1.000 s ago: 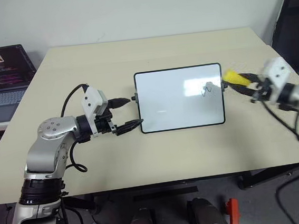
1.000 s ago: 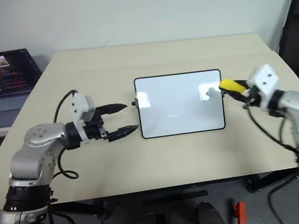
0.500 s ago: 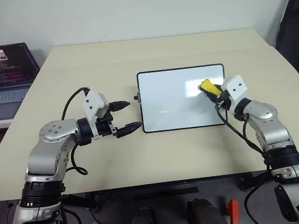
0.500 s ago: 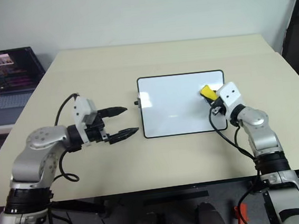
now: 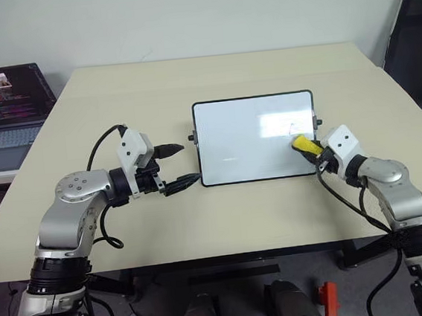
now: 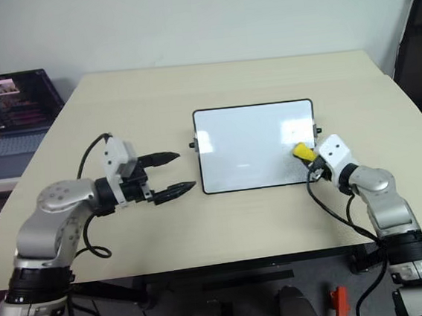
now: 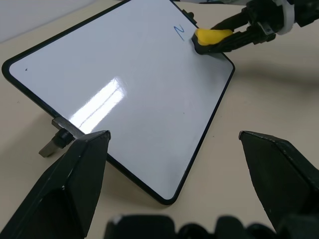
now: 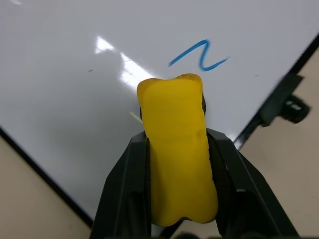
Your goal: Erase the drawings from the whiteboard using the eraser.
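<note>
The whiteboard (image 7: 124,94) lies on the beige desk (image 7: 279,89), one blue squiggle (image 7: 179,32) near its far corner. Just beside that mark, the right gripper (image 7: 219,41) pinches the yellow eraser (image 7: 212,37) against the panel. The left gripper (image 7: 172,154) hangs spread apart short of the board's near edge.

We see a wide beige rectangular table (image 5: 210,72), and on it lies a glossy white whiteboard (image 5: 247,139) with a black frame.

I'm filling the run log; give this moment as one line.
right gripper: shut on eraser, on whiteboard | blue squiggle: unerased beside eraser | left gripper: open, off board
</note>
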